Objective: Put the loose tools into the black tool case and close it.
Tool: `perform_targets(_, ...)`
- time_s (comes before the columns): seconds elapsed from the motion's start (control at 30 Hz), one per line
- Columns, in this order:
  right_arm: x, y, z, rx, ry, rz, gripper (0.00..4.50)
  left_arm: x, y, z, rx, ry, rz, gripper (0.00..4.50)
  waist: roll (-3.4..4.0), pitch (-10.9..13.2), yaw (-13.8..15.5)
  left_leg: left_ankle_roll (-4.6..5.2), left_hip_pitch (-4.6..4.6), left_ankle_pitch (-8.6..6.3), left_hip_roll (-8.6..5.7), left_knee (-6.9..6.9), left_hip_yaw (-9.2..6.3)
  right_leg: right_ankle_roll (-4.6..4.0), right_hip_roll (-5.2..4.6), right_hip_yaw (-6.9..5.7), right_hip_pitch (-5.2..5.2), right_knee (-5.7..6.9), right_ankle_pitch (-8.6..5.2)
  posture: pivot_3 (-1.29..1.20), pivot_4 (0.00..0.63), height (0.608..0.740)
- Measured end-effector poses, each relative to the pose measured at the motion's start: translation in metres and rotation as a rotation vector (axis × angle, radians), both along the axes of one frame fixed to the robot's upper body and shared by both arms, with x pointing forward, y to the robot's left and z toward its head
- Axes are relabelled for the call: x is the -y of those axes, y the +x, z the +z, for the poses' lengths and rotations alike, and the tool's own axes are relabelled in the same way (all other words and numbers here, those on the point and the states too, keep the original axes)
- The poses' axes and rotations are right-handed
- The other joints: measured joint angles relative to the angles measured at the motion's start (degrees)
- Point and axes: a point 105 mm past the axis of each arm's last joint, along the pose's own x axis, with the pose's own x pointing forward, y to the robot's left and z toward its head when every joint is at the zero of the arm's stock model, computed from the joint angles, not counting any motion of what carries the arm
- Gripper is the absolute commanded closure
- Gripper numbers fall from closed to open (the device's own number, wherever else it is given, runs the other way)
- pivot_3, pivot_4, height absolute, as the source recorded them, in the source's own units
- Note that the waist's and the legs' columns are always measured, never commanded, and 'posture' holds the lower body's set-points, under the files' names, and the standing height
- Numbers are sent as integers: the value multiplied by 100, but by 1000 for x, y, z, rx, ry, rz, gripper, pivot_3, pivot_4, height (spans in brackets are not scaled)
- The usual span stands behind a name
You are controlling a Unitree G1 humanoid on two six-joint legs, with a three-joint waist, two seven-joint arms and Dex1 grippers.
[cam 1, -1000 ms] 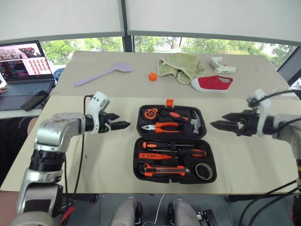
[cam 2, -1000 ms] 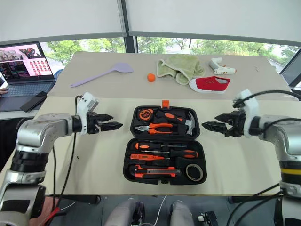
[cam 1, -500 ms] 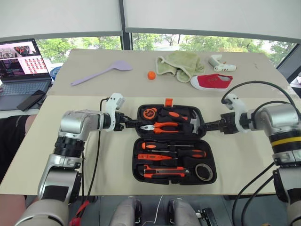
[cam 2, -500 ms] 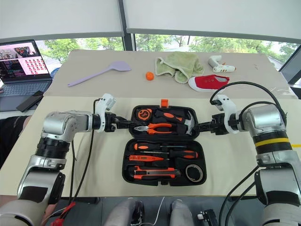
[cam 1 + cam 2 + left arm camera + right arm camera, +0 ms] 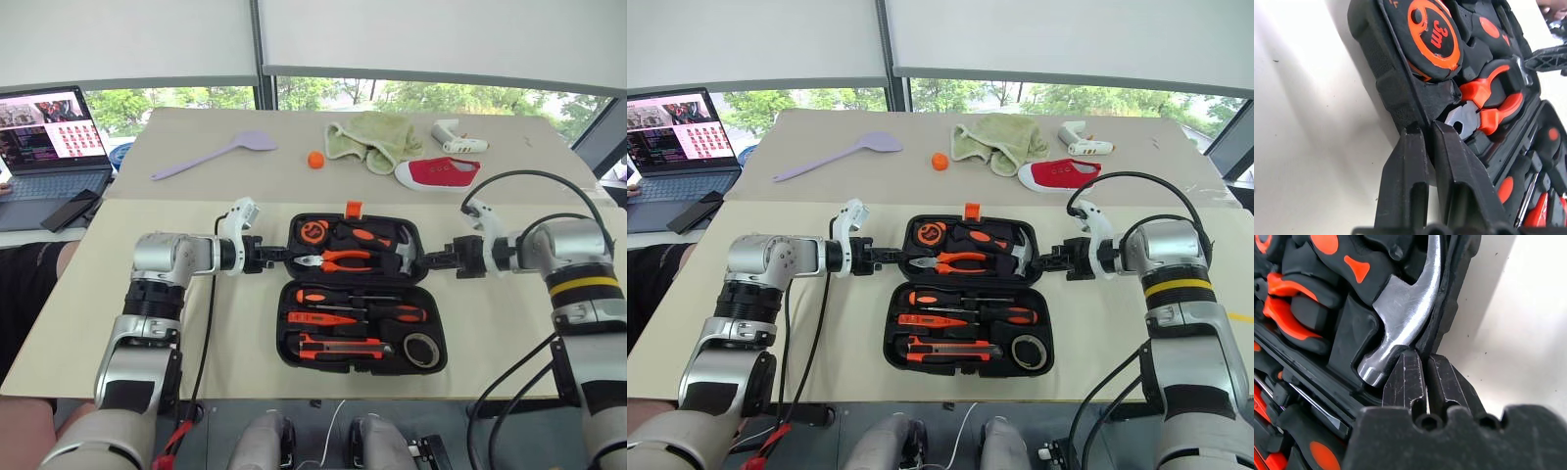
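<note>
Left gripper point(image 5: 284, 258) and right gripper point(image 5: 428, 262) each pinch an opposite side rim of the far half of the open tool case point(image 5: 431, 333), which lies between them.

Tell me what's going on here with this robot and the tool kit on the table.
The black tool case lies open on the table, and its slots are filled: screwdrivers, utility knife and tape roll in the near half, pliers and hammer in the far half. The left gripper is shut on the left rim of the far half, and the right gripper is shut on its right rim beside the hammer. The case is not yet closed.
</note>
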Motion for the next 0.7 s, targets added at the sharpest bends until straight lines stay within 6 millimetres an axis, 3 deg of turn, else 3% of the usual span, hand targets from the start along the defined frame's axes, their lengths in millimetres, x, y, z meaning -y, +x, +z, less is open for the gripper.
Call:
perform_targets(0.17, -6, 4, 7, 262, -50, 64, 4500, -10, -4, 1, 146, -60, 18, 4424, 0, 0, -77, 1, -11, 14, 0, -24, 7, -1, 3, 6, -26, 0, 0, 0, 150, 740)
perform_targets(0.33, -12, -9, 20, 579, -183, 176, 4500, -17, -14, 7, 381, -61, 13, 4424, 1, 1, -76, -6, -47, 30, 4, -35, 21, -2, 12, 10, -84, 4, 0, 0, 150, 740)
perform_targets(0.4, -19, -36, 27, 850, -268, 273, 4500, -28, -29, 11, 644, 10, 19, 4424, 1, 1, -66, -8, -53, 41, 10, -48, 31, -3, 20, 8, -92, -10, -1, 0, 150, 740)
perform_targets(0.5, -25, -66, 21, 1046, -377, 365, 4500, -36, -54, 8, 886, 121, 12, 4424, 2, 0, -80, -8, -38, 40, 14, -55, 46, -6, 19, 14, -87, -18, -2, 0, 150, 740)
perform_targets(0.7, -24, -108, -2, 1374, -667, 588, 4500, -46, -97, -13, 1117, 291, -25, 4424, 4, -2, -78, -5, 19, 5, 17, -55, 67, -10, 5, 31, -45, -14, -2, 0, 150, 740)
